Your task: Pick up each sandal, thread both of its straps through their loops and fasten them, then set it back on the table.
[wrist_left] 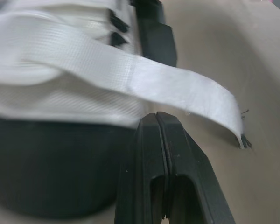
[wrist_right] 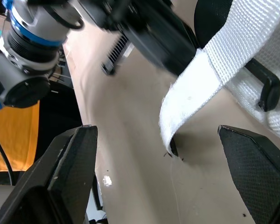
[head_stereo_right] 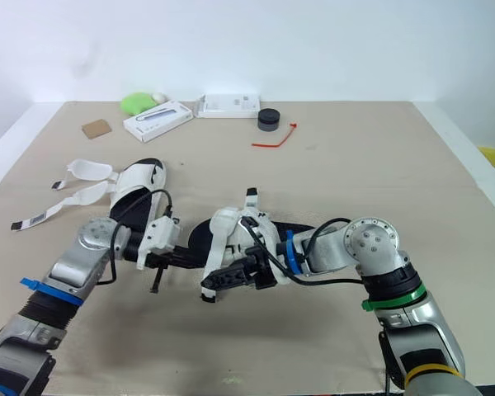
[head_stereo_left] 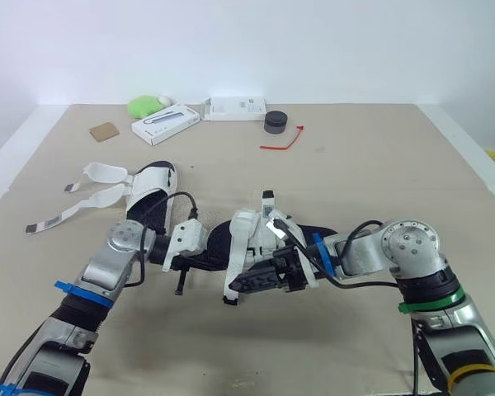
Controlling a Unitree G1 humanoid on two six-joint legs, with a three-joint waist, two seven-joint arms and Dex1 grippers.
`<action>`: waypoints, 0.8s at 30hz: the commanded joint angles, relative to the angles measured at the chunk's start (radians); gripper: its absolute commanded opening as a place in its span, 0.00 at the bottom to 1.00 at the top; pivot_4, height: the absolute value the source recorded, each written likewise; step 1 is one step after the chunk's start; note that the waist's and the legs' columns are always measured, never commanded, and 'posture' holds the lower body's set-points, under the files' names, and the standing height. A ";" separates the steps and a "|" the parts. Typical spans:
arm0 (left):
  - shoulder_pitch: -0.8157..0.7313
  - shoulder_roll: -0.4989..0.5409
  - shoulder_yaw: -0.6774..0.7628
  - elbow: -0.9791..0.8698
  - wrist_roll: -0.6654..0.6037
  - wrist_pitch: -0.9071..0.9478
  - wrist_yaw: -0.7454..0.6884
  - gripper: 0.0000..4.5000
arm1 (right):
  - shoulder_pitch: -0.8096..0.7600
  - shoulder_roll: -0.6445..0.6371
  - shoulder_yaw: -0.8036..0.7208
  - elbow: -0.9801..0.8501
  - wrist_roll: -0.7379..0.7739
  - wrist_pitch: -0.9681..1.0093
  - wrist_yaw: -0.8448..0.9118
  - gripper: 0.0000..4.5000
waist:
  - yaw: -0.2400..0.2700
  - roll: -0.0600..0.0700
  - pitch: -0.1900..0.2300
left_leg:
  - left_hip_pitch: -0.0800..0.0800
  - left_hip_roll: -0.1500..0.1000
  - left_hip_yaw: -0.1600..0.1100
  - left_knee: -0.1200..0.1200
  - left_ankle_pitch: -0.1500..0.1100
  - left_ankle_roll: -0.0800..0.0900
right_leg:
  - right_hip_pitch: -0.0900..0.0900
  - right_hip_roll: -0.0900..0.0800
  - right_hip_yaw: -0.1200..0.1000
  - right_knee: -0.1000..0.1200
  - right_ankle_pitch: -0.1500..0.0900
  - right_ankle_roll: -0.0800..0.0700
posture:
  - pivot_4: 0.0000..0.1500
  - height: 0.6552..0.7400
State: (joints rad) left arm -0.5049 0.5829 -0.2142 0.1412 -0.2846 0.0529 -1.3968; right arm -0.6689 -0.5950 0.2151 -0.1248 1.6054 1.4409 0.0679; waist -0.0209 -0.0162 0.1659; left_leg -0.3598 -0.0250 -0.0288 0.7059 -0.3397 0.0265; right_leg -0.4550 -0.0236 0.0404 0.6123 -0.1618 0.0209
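Fingers spread wide, the right gripper flanks the loose strap of the sandal; the left gripper, pinched closed, touches its upper, with bare table around.

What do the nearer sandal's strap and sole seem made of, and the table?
The strap looks like white woven webbing, matte: ribbed weave, frayed threads at its tip. The sole is black and smooth, perhaps foam or rubber. The table looks like beige matte board.

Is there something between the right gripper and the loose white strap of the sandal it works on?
Nothing visible is in the way. The free end of the strap hangs in the gap between the open fingers of the right gripper, with the table behind it.
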 commanded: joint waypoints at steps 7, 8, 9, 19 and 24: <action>-0.070 -0.001 0.044 0.050 -0.005 -0.023 0.020 0.00 | -0.016 0.011 -0.034 -0.004 0.048 -0.020 -0.033 0.99 | 0.000 0.000 0.000 | 0.000 0.000 0.000 0.000 0.000 -0.001 | 0.000 0.000 0.000 0.000 0.000 0.000 | 1.00 1.00; -0.074 -0.007 0.032 0.081 0.018 -0.059 0.024 0.00 | -0.015 0.014 -0.033 -0.003 0.056 -0.023 -0.040 0.99 | 0.000 0.000 0.000 | 0.000 0.000 0.000 0.000 0.000 -0.001 | 0.000 0.000 0.000 0.000 0.000 0.000 | 1.00 1.00; -0.081 -0.023 0.021 0.125 0.046 -0.103 0.044 0.00 | -0.015 0.017 -0.032 -0.001 0.068 -0.030 -0.051 0.99 | 0.000 0.000 0.000 | 0.000 0.000 0.000 0.000 0.000 -0.001 | 0.000 0.000 0.000 0.000 0.000 0.000 | 1.00 1.00; -0.084 -0.086 -0.027 0.254 0.137 -0.216 0.072 0.00 | -0.039 0.027 0.004 -0.002 0.160 -0.071 -0.143 0.99 | 0.000 0.000 -0.001 | 0.000 0.000 0.001 0.000 0.001 -0.002 | 0.000 -0.001 0.001 0.000 0.001 0.000 | 1.00 1.00; -0.083 -0.086 -0.026 0.251 0.133 -0.199 0.065 0.00 | -0.044 0.022 0.037 -0.005 0.148 -0.056 -0.159 0.99 | 0.000 0.000 -0.001 | 0.000 0.000 0.001 0.000 0.002 -0.003 | 0.000 0.000 0.001 0.001 0.002 0.000 | 1.00 1.00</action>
State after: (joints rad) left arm -0.5923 0.4938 -0.2232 0.3819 -0.1679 -0.1543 -1.3200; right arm -0.6951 -0.5716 0.2441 -0.1156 1.7341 1.3832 -0.0909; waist -0.0209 -0.0167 0.1652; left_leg -0.3600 -0.0252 -0.0281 0.7060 -0.3376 0.0233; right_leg -0.4551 -0.0240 0.0415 0.6129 -0.1596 0.0210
